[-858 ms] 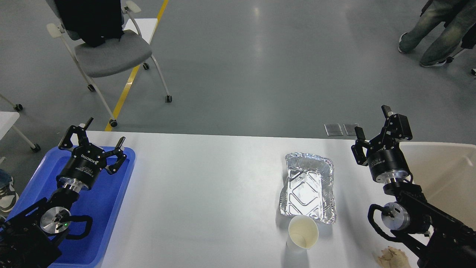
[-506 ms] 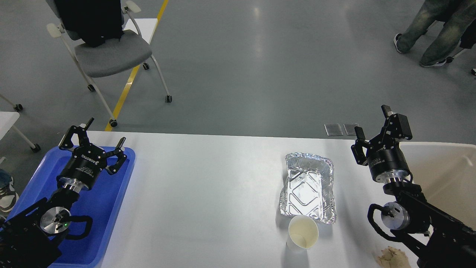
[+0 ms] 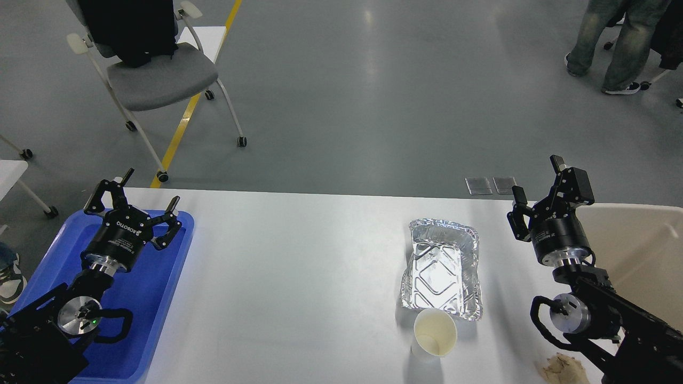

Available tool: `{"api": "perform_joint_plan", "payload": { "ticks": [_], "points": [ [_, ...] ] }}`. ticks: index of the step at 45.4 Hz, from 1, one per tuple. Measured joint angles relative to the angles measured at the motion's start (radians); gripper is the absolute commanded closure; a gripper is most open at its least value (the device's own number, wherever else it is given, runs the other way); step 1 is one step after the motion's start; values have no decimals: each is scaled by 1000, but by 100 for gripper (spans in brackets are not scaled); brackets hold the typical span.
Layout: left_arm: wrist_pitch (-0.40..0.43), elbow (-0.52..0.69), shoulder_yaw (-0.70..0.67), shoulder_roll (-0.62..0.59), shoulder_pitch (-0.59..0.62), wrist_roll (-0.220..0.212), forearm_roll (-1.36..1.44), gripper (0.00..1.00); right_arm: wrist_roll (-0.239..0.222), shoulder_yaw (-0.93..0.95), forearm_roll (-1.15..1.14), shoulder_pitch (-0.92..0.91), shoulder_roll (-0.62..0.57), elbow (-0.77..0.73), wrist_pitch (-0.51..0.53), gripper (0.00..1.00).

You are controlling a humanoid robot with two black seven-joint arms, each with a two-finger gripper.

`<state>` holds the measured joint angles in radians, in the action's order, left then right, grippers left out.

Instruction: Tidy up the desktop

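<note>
The white desktop (image 3: 299,277) fills the lower part of the head view. On it at the right lie an empty foil tray (image 3: 442,266), a white paper cup (image 3: 435,333) standing just in front of the tray, and a crumpled brown paper scrap (image 3: 563,369) at the front edge. My left gripper (image 3: 150,191) is open and empty above the blue plastic tray (image 3: 155,288). My right gripper (image 3: 536,178) is open and empty, raised between the foil tray and the beige bin (image 3: 640,250).
A grey office chair (image 3: 152,74) stands on the floor beyond the table's left end. A person's legs (image 3: 613,42) are at the far right. Two small dark floor plates (image 3: 490,185) lie past the table's far edge.
</note>
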<state>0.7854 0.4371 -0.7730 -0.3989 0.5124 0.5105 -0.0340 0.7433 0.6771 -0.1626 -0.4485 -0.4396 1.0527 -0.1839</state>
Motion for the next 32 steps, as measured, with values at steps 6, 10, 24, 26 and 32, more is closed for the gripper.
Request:
{"api": "perform_joint_plan", "payload": {
  "ticks": [6, 10, 24, 26, 32],
  "points": [
    [0, 0, 0, 0, 0, 0, 0, 1, 0, 1, -1, 0, -4, -3, -2, 0],
    [0, 0, 0, 0, 0, 0, 0, 1, 0, 2, -1, -1, -11, -7, -2, 0],
    [0, 0, 0, 0, 0, 0, -1, 1, 3, -3, -2, -10, -52, -19, 4, 0],
    [0, 0, 0, 0, 0, 0, -1, 1, 3, -7, -3, -12, -60, -19, 5, 0],
    [0, 0, 0, 0, 0, 0, -1, 1, 3, -20, 2, -22, -85, -19, 14, 0]
  ]
}}
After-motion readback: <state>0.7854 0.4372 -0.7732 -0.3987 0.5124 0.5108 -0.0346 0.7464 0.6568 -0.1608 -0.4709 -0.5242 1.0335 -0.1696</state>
